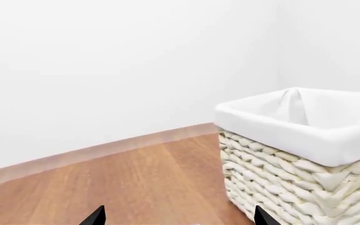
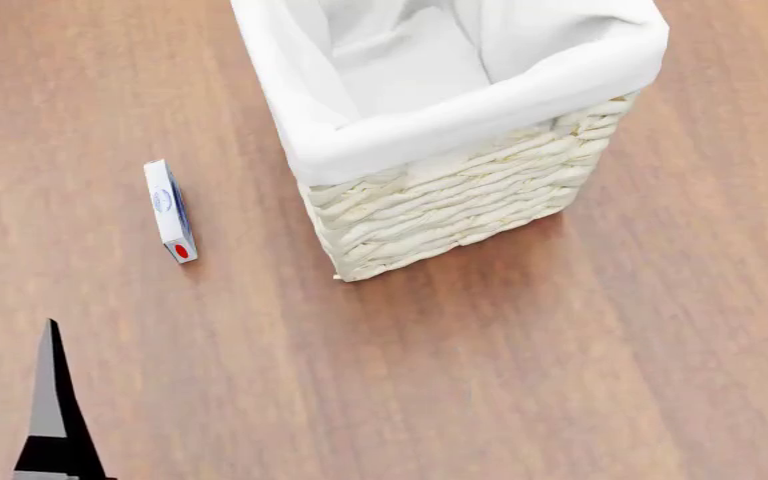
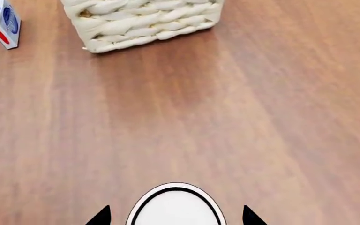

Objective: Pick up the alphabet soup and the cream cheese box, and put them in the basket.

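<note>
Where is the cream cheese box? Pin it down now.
In the head view the cream cheese box lies on the wooden surface, left of the basket and apart from it.

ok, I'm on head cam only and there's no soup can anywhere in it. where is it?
Observer: Right wrist view has it. The alphabet soup, white top and black rim, sits between the right gripper fingertips. I can't confirm contact.
Operator: Left gripper holding anything?
Observer: No. In the left wrist view the left gripper is open with nothing between its tips, facing past the basket wall.
</note>
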Motion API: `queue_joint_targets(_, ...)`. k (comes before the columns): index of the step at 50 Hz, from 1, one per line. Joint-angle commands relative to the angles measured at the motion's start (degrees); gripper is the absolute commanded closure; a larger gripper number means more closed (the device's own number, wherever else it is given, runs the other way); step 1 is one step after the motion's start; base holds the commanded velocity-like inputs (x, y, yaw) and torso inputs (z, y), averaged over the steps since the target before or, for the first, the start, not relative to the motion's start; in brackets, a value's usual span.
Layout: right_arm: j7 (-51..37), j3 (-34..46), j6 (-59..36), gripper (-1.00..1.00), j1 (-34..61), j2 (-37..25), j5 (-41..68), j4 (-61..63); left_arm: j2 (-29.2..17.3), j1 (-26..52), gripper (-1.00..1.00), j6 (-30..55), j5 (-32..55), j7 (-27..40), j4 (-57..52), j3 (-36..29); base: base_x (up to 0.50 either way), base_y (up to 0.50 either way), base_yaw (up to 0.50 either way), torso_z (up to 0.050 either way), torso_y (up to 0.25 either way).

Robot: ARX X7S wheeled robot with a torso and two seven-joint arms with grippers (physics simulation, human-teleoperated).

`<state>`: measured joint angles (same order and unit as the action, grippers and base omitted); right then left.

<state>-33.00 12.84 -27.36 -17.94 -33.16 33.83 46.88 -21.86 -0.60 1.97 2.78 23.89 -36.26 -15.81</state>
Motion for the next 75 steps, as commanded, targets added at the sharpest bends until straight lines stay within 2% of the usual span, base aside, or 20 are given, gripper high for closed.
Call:
queue_joint_targets(1, -0.2, 0.1, -1.1, -1.00, 1.4, 0.2, 1.6, -0.5, -0.3, 0.1, -1.00, 0.3, -0.1, 0.3, 0.1, 0.2, 0.00, 0.00, 0.00, 0.000, 0.000)
queue_joint_targets(18, 2.2, 1.2, 3.0, -1.00, 0.2, 1.0, -0.2, -4.2, -0.5, 0.1, -1.00, 1.5, -0.6, 0.8, -1.0, -0.2, 0.00, 0.00, 0.00, 0.000, 0.000)
queue_joint_targets(75, 3.8, 3.6, 3.0, -1.00, 3.5, 2.3, 0.1, -10.6, -0.9, 0.4, -1.00, 2.0, -1.1, 1.8, -1.2, -1.1, 0.00, 0.00, 0.00, 0.000, 0.000)
